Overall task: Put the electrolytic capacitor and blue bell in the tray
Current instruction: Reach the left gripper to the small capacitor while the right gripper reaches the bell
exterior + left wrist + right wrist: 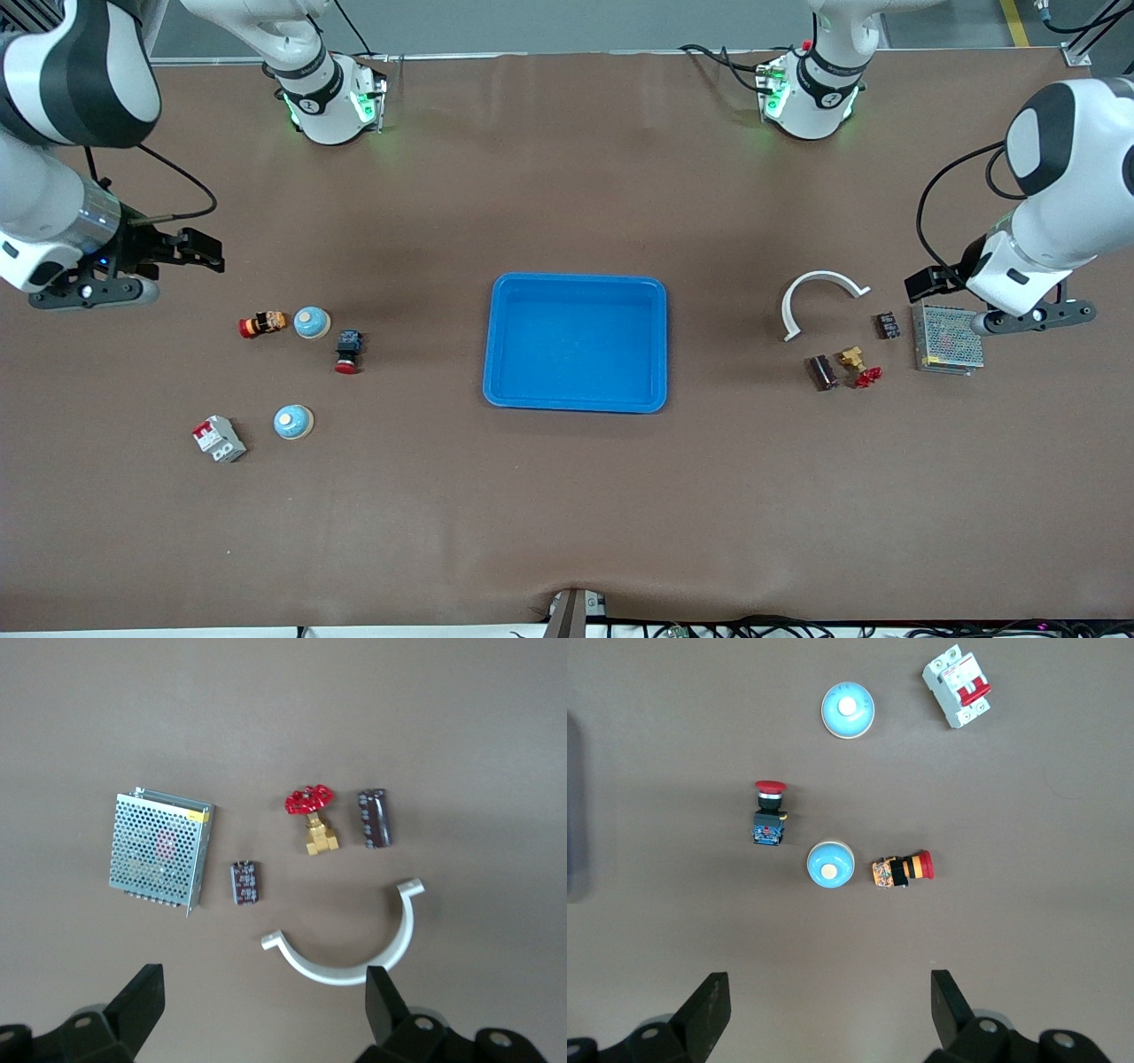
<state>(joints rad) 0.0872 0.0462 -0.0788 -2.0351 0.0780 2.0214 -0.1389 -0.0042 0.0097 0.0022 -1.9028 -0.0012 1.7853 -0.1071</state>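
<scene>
The bright-blue tray (pixel 576 282) lies empty at the middle of the table. Two blue bells lie toward the right arm's end, one (pixel 312 322) (pixel 830 864) farther from the front camera, one (pixel 293 422) (pixel 848 711) nearer. The dark cylindrical electrolytic capacitor (pixel 824 372) (pixel 374 818) lies toward the left arm's end, beside a brass valve with a red handle (pixel 858 365) (pixel 312 815). My right gripper (pixel 202 250) (pixel 830 988) is open and empty, up over bare table beside the bells. My left gripper (pixel 923 283) (pixel 264 983) is open and empty, over the table by the white clamp.
By the bells lie an orange-and-red push button (pixel 262 324), a black-and-red push button (pixel 348 350) and a white breaker (pixel 219 439). By the capacitor lie a white curved clamp (pixel 819 288), a small dark part (pixel 887 325) and a perforated metal power supply (pixel 948 338).
</scene>
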